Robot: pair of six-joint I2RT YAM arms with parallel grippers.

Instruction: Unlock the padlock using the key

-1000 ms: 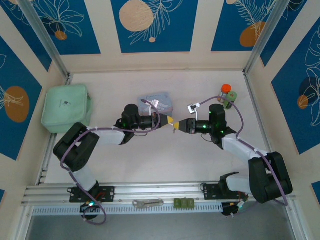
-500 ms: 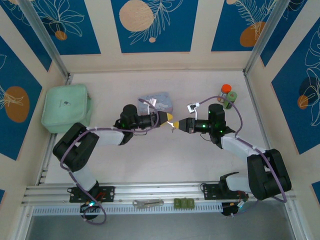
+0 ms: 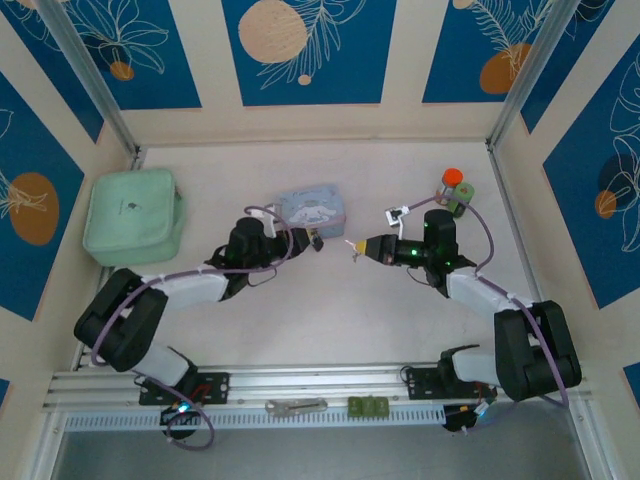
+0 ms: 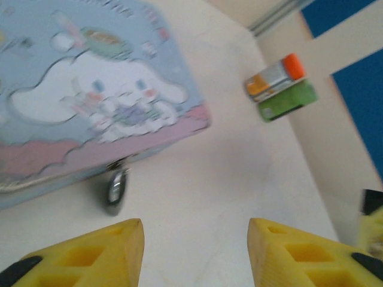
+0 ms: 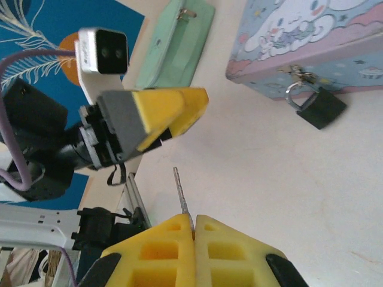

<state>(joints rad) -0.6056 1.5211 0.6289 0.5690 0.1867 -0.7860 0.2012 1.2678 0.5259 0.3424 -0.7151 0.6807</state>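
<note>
The small black padlock (image 5: pixel 320 107) hangs by its silvery shackle from the latch of the pale blue cartoon tin (image 3: pixel 312 207) and rests on the table. The left wrist view catches it edge-on (image 4: pixel 115 190) just below the tin (image 4: pixel 90 101). My left gripper (image 4: pixel 192 230) is open a short way in front of the padlock, with bare table between its yellow fingers (image 5: pixel 170 110). My right gripper (image 5: pixel 194 218) is shut on the thin silvery key (image 5: pixel 181 191), whose blade sticks out toward the left gripper (image 3: pixel 305 241). In the top view the right gripper (image 3: pixel 362 246) sits right of the tin.
A mint green case (image 3: pixel 133 215) lies at the far left. An orange-capped bottle (image 3: pixel 453 180) and a green one (image 3: pixel 462 197) stand at the back right. A silver wrench-like tool (image 3: pixel 296 406) and a small green part (image 3: pixel 368 406) rest on the front rail.
My left arm has drawn back to the left, away from the right gripper's tip, and now points at the tin's front. The right gripper has shifted slightly right with the key.
</note>
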